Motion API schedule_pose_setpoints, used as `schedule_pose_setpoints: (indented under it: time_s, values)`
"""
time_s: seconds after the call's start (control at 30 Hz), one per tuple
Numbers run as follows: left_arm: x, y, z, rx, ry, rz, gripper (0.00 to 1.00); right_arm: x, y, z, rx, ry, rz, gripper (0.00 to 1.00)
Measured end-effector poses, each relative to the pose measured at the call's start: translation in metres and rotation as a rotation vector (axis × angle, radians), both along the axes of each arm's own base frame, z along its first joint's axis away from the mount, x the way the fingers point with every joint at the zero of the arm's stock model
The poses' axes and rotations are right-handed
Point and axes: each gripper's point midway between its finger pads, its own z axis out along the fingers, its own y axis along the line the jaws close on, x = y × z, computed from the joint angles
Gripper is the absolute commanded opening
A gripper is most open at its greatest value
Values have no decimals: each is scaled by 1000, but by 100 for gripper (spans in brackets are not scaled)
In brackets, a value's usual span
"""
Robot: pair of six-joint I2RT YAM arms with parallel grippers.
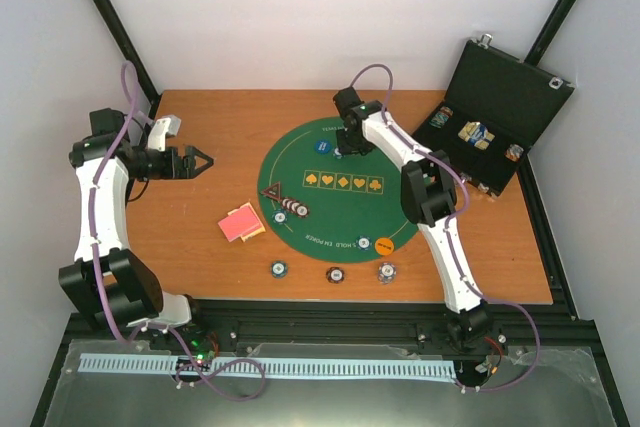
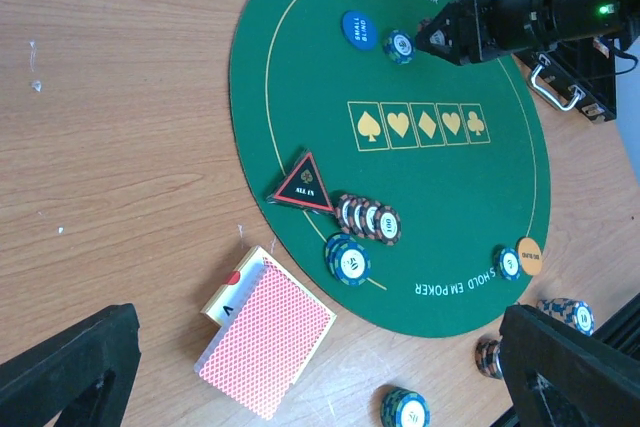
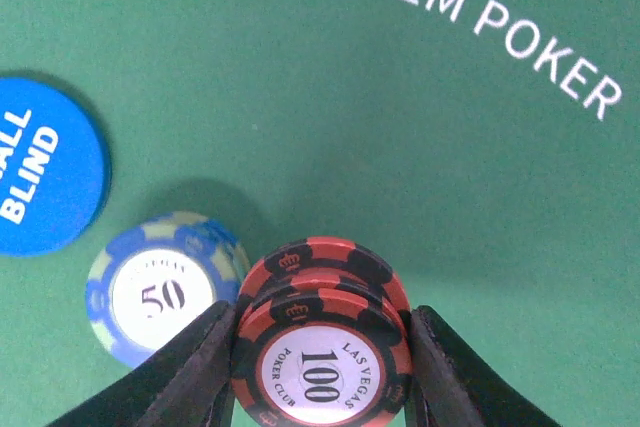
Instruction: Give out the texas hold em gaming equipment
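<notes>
A short stack of red-and-black 100 chips [image 3: 322, 347] sits face-up between the fingers of the right gripper [image 3: 322, 382], which is closed to just the width of the chips and pinches their rims from either side. Whether the stack rests on the green mat [image 3: 420, 147] or hangs a little above it, I cannot tell. It is at the far side of the mat, just below the printed title, with a blue 50 chip [image 3: 160, 292] just beside it on the left of the wrist view and the blue small-blind button [image 3: 45, 177] beyond that. The stack's axis runs straight up along the gripper, so the coming move, as I judge it, needs only a plain setting-down and release with no turning, and the right arm is the one on the spot. The left gripper [image 1: 203, 160] hovers over the table [image 1: 190, 267] with its jaws wide apart and nothing in them, well apart from that stack and nearer the deck of cards [image 2: 265, 347] and the fanned row of chips [image 2: 368, 217] on the mat's left side
</notes>
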Motion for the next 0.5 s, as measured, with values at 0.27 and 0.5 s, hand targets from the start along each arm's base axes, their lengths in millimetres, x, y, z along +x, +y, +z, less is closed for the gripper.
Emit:
schedule_pose_setpoints:
  time_s: [0.27,0.5]
  values:
    - [0,0,0,-1,-2,0,100,17,1,-6,31,-12,-7,52]
    - [1,0,1,1,-7,0,100,19,-4,-11,49,7,-12,62]
